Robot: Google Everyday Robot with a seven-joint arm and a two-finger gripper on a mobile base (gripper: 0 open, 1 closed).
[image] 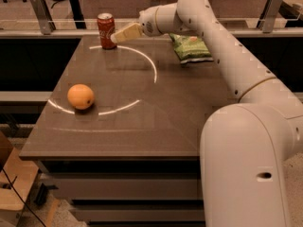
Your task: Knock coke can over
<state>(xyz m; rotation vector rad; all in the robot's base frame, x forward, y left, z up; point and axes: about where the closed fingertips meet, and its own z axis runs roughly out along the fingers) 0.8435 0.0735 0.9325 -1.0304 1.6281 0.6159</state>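
– While the coke can stands upright at the far left corner of the desk, the task isn't done. My tool sits just right of it, tip about level with the can's top. Touching or barely apart, can't tell. Released or clenched, can't tell either.
– Risks?
– Main one: contact too low. If I push near the base, I expect the can to slide, not tip. The far and left edges are both near, so a slide could take it off the desk.
– Fix?
– Hit high, near the silver top, sweeping left. Second risk: I glance off the round wall and the can just scoots aside.
– Anything in the way?
– No. Orange is well apart at front left. Green bag lies to the right, partly under my arm. Neither is in the sweep path.
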